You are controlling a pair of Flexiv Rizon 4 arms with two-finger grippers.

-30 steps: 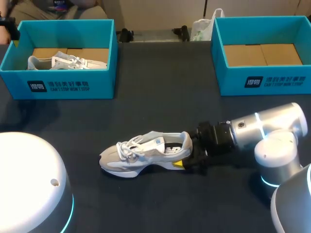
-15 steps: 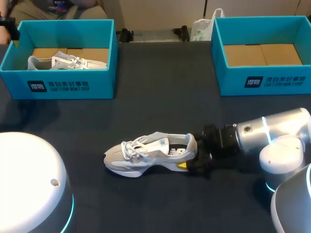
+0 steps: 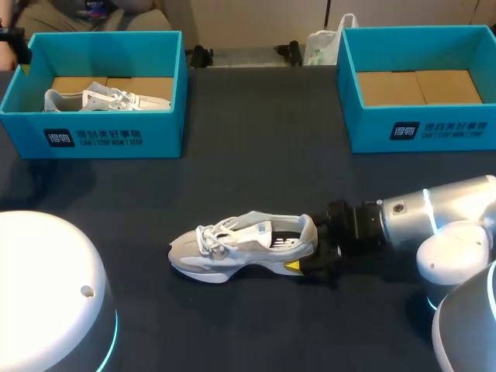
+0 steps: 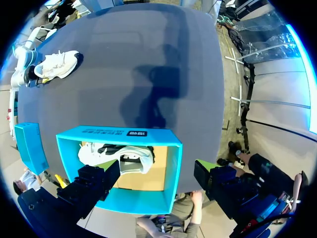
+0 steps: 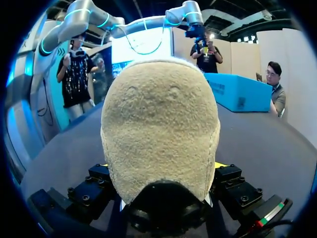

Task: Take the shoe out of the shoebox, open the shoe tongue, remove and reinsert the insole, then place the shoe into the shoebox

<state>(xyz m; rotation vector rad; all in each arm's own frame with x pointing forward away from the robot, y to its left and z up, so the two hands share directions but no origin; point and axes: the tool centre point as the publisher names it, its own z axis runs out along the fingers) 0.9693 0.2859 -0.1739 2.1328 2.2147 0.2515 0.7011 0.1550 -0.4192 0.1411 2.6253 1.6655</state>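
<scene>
A grey and white shoe (image 3: pixel 240 248) lies on its sole on the dark table, toe to the left, also seen small in the left wrist view (image 4: pixel 57 64). My right gripper (image 3: pixel 308 254) is shut on its heel, one yellow tip showing at the sole. In the right wrist view the fuzzy beige heel (image 5: pixel 161 129) fills the space between the fingers (image 5: pixel 225 181). My left gripper (image 4: pixel 156 198) hangs open high above the left teal shoebox (image 4: pixel 119 134), holding nothing.
The left shoebox (image 3: pixel 93 136) at the back left holds a second white shoe (image 3: pixel 105 99). A matching teal shoebox (image 3: pixel 418 128) at the back right shows its brown cardboard floor. My arms' white bases fill the near corners.
My right gripper has drawn the shoe a little to the right. The left arm has not moved.
</scene>
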